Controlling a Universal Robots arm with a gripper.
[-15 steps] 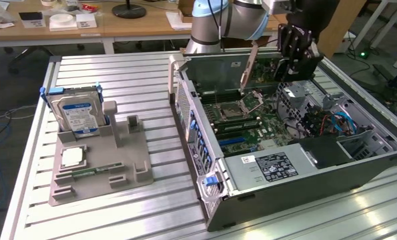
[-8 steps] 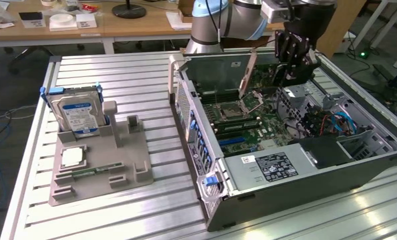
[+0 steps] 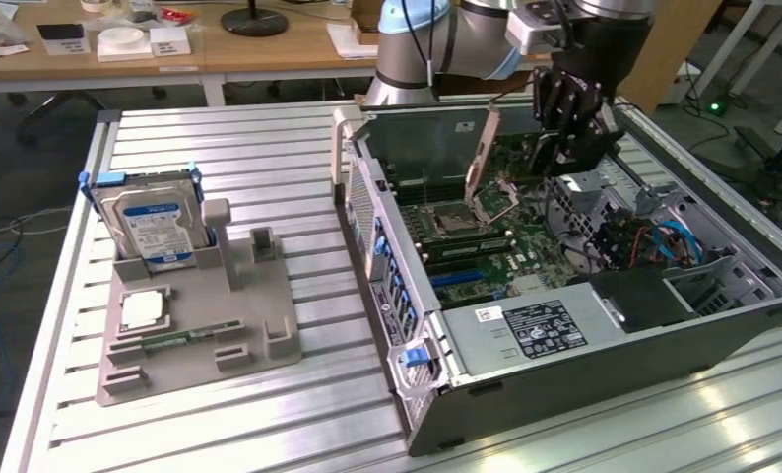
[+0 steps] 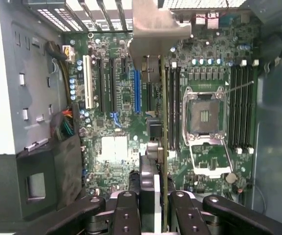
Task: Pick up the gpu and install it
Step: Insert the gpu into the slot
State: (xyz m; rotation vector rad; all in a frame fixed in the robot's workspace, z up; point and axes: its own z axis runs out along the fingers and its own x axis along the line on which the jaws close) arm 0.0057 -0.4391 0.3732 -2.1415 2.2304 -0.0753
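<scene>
The gripper reaches into the open case with its fingers around the gpu. The card hangs edge-on over the motherboard, its metal bracket toward the board's rear edge. How high above the motherboard it hangs I cannot tell. The main risk, as I judge it, is alignment. In the wrist view the card's edge lies between the board's blue slot and its empty socket, close along the memory slots, not plainly over the blue slot. Pressed down off-line, the connector would strike bare board or a neighbouring slot and could chip parts or bend the card. The socket lies open just beside the card, so a sideways swing could foul its contacts. The grip is on a thin edge, and a skewed push could twist the card loose. The bracket could also snag the case wall at the board's rear.
</scene>
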